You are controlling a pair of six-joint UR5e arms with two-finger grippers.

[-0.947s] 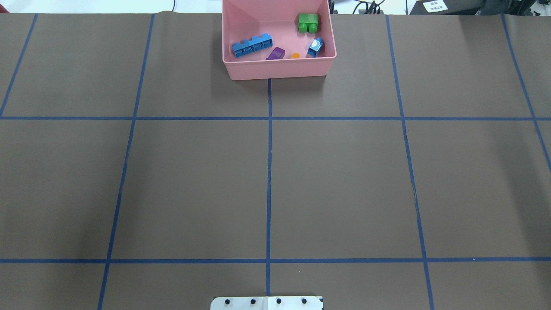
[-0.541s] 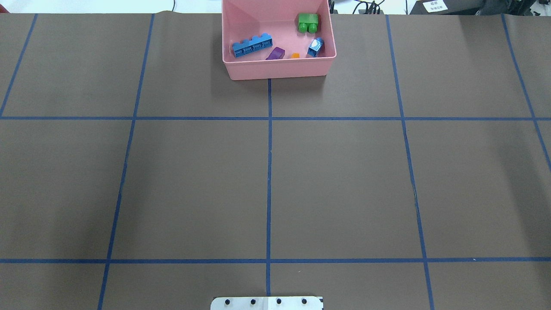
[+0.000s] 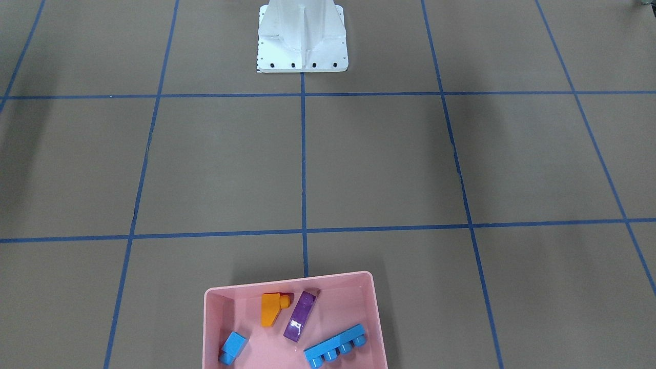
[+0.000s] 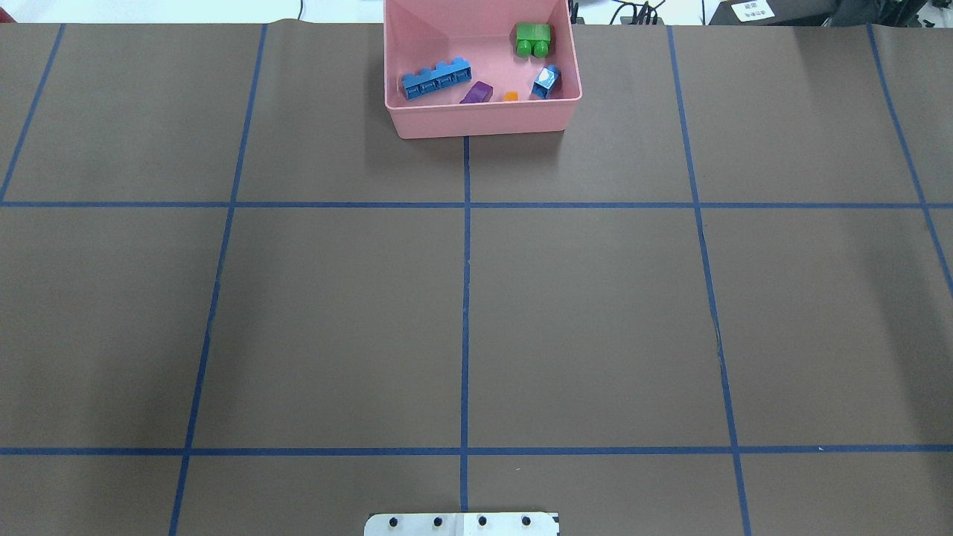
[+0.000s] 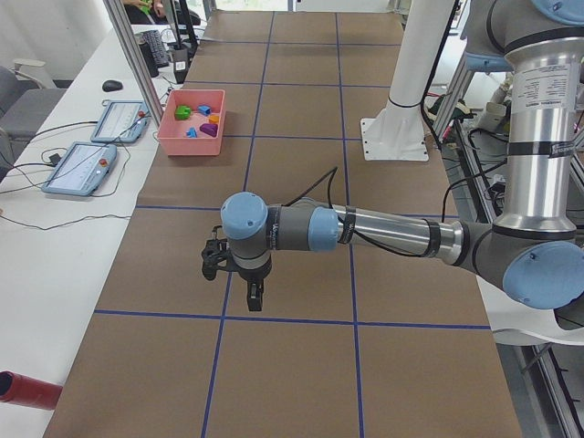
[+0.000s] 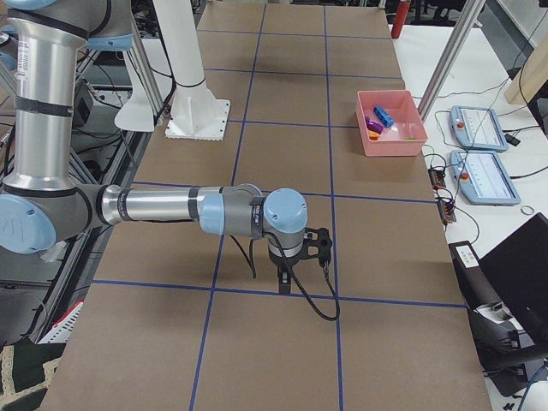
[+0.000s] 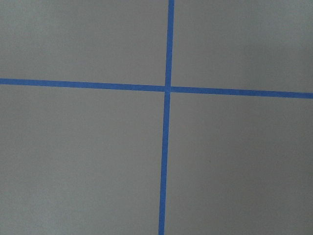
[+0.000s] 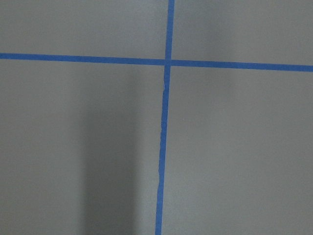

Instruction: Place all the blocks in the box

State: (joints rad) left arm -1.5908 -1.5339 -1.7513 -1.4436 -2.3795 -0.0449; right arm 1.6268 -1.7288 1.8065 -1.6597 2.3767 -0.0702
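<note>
The pink box (image 4: 482,120) stands at the table's far edge, near the middle; it also shows in the front-facing view (image 3: 288,281). Inside it lie the long blue bar (image 4: 436,79), the purple block (image 4: 477,93), the orange block (image 4: 511,96) and the small blue cube (image 4: 546,82). A green block (image 4: 533,39) rests in its far right corner. My left gripper (image 5: 253,297) hangs over bare table far from the box, seen only from the side; whether it is open or shut I cannot tell. The same holds for my right gripper (image 6: 285,282).
The white robot base (image 3: 302,38) stands at the table's near-robot edge. Blue tape lines grid the brown table cover. Beyond the box, a side table carries tablets (image 5: 82,169) and cables. A red cylinder (image 5: 27,388) lies off the table's left end.
</note>
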